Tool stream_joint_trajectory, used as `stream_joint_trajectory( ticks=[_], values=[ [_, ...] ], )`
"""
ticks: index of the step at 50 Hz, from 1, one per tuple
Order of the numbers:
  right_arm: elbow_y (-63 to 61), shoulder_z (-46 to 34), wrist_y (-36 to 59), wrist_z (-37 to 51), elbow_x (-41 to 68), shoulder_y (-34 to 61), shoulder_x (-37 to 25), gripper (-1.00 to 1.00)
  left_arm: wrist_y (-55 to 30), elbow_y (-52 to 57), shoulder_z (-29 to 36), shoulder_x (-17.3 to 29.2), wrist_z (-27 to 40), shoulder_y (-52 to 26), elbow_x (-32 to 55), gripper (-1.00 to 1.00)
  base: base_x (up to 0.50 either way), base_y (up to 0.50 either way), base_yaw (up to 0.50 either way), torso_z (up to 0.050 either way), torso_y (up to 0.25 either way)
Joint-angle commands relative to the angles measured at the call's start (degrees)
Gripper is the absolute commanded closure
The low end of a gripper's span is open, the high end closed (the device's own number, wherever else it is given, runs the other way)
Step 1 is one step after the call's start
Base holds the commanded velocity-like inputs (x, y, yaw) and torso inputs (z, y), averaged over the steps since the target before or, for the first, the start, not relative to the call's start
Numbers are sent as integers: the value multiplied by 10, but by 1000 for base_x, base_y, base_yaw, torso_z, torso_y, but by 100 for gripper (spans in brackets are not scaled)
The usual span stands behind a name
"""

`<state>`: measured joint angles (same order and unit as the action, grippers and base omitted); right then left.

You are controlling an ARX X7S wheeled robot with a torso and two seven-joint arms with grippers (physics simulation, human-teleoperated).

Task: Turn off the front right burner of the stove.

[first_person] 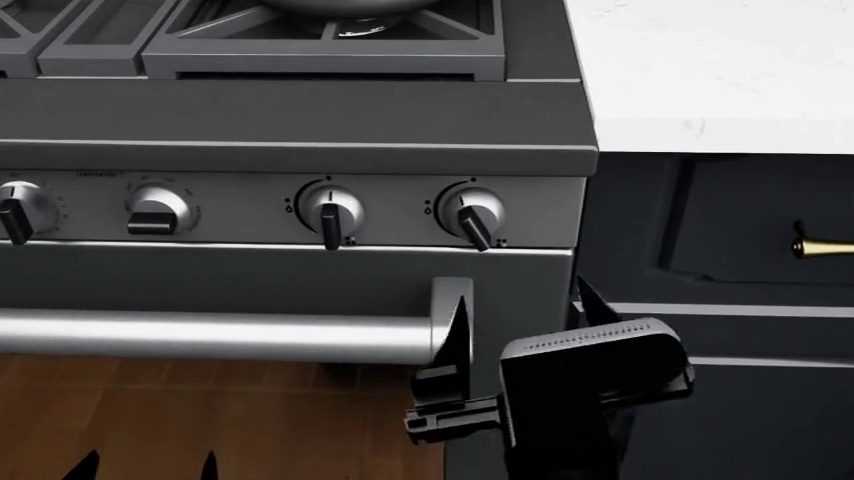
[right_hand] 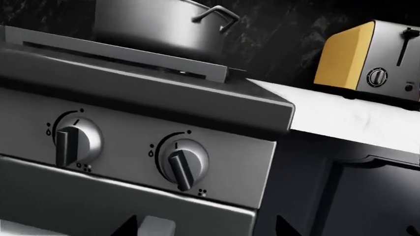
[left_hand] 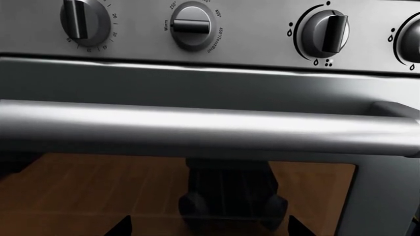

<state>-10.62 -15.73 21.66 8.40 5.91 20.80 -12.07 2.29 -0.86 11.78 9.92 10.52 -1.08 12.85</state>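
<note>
The stove [first_person: 334,120] fills the head view, with a silver panel of four black-pointer knobs. The front right burner is mostly hidden under a steel pot [right_hand: 151,27]; only its grate [first_person: 441,45] shows. The rightmost knob [first_person: 471,212] has its pointer slanted off straight down; it also shows in the right wrist view [right_hand: 182,163]. My right gripper [first_person: 523,308] is open and empty, below and just right of that knob, apart from it. My left gripper [first_person: 147,468] is open and empty, low before the oven door, under the bar handle [left_hand: 196,125].
A white counter [first_person: 721,70] adjoins the stove on the right, over a navy cabinet [first_person: 721,300] with a brass handle [first_person: 821,245]. A yellow toaster [right_hand: 371,56] stands on the counter. The oven window [left_hand: 98,191] reflects a wooden floor.
</note>
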Motion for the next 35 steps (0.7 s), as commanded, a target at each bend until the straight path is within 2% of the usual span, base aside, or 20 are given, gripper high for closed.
stream_joint_trajectory(
  ticks=[1, 10, 35],
  values=[
    [61, -22, 72, -37, 6, 129, 7, -100, -3, 1, 3, 2, 4, 0, 6, -100, 0, 0, 0, 0, 0],
    [114, -39, 53, -48, -2, 170, 13, -100, -5, 2, 5, 5, 7, -1, 9, -100, 0, 0, 0, 0, 0],
    [150, -66, 35, -41, 3, 165, 34, -100, 0, 0, 12, 10, 12, -2, 16, -100, 0, 0, 0, 0, 0]
  ],
)
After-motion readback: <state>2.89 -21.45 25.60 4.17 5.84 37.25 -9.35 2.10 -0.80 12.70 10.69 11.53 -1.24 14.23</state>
